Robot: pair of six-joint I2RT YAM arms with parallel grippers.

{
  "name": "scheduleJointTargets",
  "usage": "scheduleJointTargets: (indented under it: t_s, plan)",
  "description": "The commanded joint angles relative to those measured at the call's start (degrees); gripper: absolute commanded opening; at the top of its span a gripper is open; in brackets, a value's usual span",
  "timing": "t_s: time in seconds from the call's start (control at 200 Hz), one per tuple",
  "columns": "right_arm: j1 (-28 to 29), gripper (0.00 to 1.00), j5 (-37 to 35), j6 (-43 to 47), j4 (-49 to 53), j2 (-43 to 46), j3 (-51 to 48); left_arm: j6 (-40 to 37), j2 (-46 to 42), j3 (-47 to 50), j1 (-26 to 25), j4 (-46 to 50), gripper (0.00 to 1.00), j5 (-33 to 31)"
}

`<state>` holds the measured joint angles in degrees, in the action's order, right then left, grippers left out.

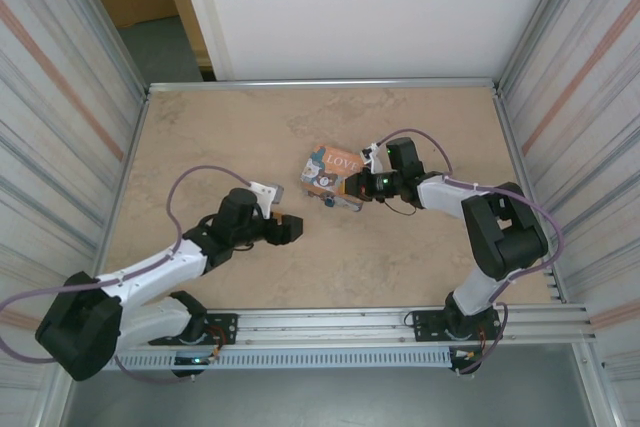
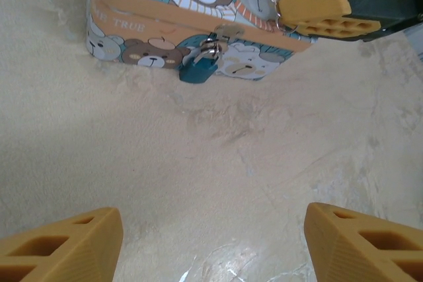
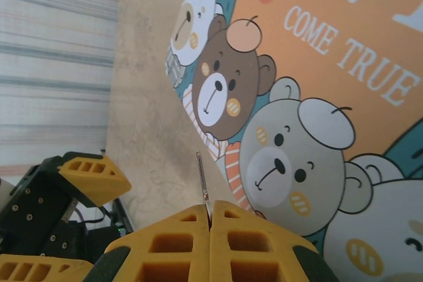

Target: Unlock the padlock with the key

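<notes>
The padlock, tiny with a blue body and a silver shackle, hangs from the hasp on the front of the orange-and-teal bear tin. My right gripper is shut on the key, whose thin silver blade sticks up from between the fingertips beside the tin's lid. In the left wrist view the right gripper's fingers hover by the tin's near right corner. My left gripper stands open over bare table, a short way in front of the padlock, with nothing between its fingers.
The tin sits mid-table, with the right gripper at its right side and the left gripper to its lower left. Metal rails edge the table and corrugated walls close both sides.
</notes>
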<state>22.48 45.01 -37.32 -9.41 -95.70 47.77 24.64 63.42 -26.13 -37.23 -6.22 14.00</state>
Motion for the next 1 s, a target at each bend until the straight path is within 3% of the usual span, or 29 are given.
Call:
scheduleJointTargets:
  t_s: [0.0,0.426,0.992]
  plan:
    - [0.35,0.00,0.01,0.25,0.63,-1.01,-0.40,-2.35,2.28,-3.15,-0.61,-1.06,0.71,1.33]
    - [1.33,0.00,-1.85,1.82,2.82,-0.81,-0.48,-4.38,14.72,-8.42,-1.70,-5.39,0.67,2.34]
    - [1.69,0.00,-0.87,-1.09,0.58,0.83,1.29,-4.03,30.40,-17.85,-1.90,-10.13,0.55,5.70]
